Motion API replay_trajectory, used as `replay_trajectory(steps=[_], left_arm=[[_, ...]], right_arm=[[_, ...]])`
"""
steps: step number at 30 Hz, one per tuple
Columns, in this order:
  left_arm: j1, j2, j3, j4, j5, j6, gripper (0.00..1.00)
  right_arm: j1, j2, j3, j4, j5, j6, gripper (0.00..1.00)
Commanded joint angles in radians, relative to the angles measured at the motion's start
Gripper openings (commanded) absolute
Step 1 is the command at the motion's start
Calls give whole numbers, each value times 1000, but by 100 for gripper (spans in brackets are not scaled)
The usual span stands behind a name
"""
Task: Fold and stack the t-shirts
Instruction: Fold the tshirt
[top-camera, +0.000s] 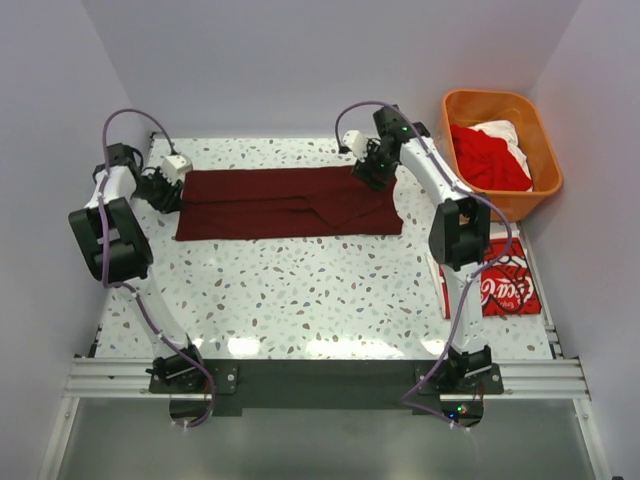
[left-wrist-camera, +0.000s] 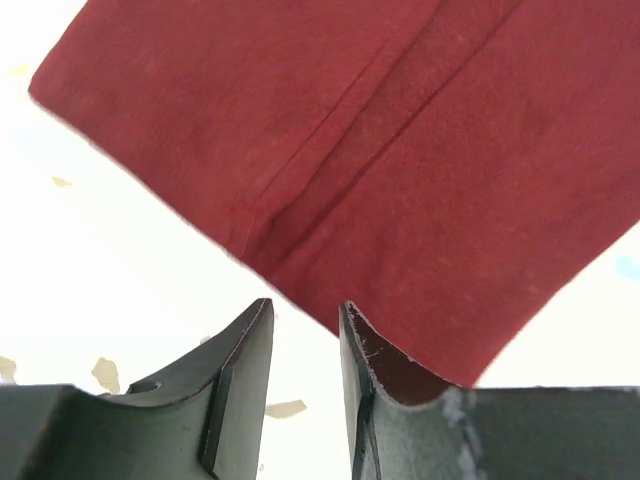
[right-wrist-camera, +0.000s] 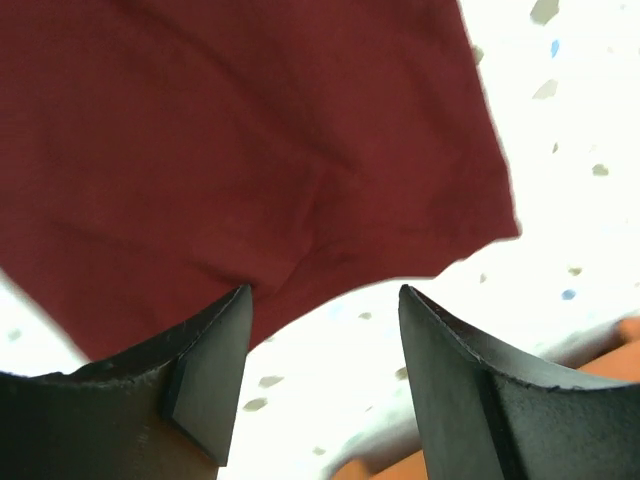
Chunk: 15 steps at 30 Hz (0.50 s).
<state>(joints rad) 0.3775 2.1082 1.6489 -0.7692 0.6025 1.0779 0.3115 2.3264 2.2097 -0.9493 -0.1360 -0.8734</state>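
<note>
While each sits at one end of the maroon t-shirt (top-camera: 288, 203), left pincer (left-wrist-camera: 305, 305) gapes narrowly, right pincer (right-wrist-camera: 325, 292) wide.

Bright, even light from above fills the top view; 3 glare patches lie along the near edge of the table (top-camera: 300, 290); shadows are faint; in the wrist views the table left of the left claw (left-wrist-camera: 305, 305) and right of the right claw (right-wrist-camera: 325, 292) burns white; the maroon t-shirt (left-wrist-camera: 400, 150) ahead looks soft.
</note>
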Motion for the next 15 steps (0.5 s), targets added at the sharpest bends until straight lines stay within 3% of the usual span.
replay_trajectory(steps=[1, 7, 9, 10, 15], left_arm=[[44, -102, -9, -53, 55, -235, 38], [75, -122, -121, -72, 82, -413, 45], [78, -125, -158, -50, 71, -440, 48], [78, -122, -164, -39, 60, -456, 55], [81, -77, -172, -39, 25, -484, 56]], right_arm=[[-44, -156, -13, -98, -97, 160, 63], [-118, -190, -117, -213, -253, 398, 59], [-129, -182, -159, -197, -263, 462, 59], [-137, -177, -168, -192, -264, 474, 59], [-161, -141, -229, -157, -232, 519, 59]])
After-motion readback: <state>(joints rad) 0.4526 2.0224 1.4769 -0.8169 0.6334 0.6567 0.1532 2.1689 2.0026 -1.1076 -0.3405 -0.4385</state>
